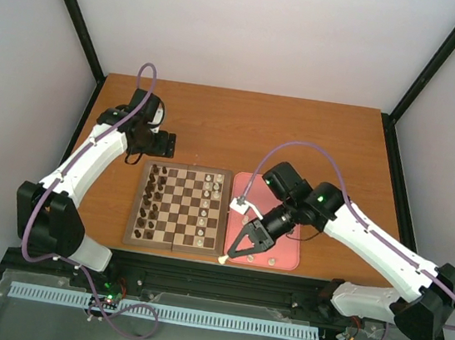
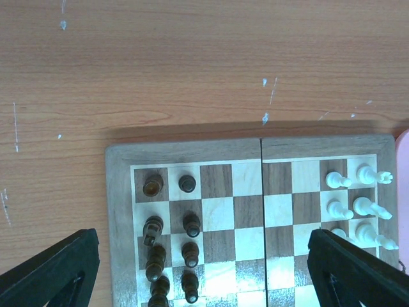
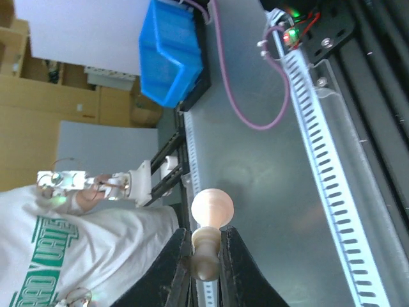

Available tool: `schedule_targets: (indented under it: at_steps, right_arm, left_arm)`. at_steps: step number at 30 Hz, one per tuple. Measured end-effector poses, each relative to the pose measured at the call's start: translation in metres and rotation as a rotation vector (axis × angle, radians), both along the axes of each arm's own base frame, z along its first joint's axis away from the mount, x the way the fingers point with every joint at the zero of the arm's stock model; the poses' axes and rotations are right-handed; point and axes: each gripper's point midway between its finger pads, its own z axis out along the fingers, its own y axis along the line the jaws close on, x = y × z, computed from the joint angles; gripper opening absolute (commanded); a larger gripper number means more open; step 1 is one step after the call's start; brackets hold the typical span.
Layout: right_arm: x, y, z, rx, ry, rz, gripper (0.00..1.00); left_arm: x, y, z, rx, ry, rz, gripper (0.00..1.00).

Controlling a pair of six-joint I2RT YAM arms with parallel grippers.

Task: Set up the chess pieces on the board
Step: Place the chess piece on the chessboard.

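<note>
- In the right wrist view a person's white shirt [image 3: 77,256] shows at the lower left. Its green lettering is cut off and I cannot read it.
- Beside the shirt, a blue plastic bin [image 3: 169,54] and a purple cable [image 3: 243,102] lie past a grey metal plate.
- A white slotted strip [image 1: 158,312] runs along the black frame in front of the arm bases.
- The right tool [image 1: 226,256] is clamped on a cream back-row piece. Its black fingers [image 3: 233,268] pinch the head end, and the smooth round base sticks out past the tips.
- The piece hangs over the near edge of the worktop [image 1: 241,130], between the near corners of the board [image 1: 184,168] and the pink tray [image 1: 288,252].
- The board is square, with checkered wood and a pale border, and it touches the tray's left side.
- The chess pieces [image 2: 367,206] already placed stand in two columns on the board's right side. The dark brown pieces [image 2: 190,224] fill its left side.
- The left tool [image 2: 202,233] hovers over the board's far edge with its fingers [image 2: 57,268] wide apart, gripping nothing.
- The worktop is orange-brown wood grain with small white flecks.
</note>
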Motion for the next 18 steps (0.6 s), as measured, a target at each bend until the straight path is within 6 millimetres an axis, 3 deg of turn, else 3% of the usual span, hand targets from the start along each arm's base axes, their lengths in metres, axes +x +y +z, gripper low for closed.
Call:
schedule_targets:
  at_steps: [10,18]
  right_arm:
    - [-0.02,-0.009,0.0,0.095,0.064,0.058,0.03]
    - [-0.003,-0.006,-0.013,0.021,-0.043,-0.005,0.03]
  left_arm:
    - [0.003,-0.002,0.002,-0.012,-0.014,-0.005,1.0]
    - [0.003,-0.003,-0.001,-0.013,-0.003,-0.006,1.0]
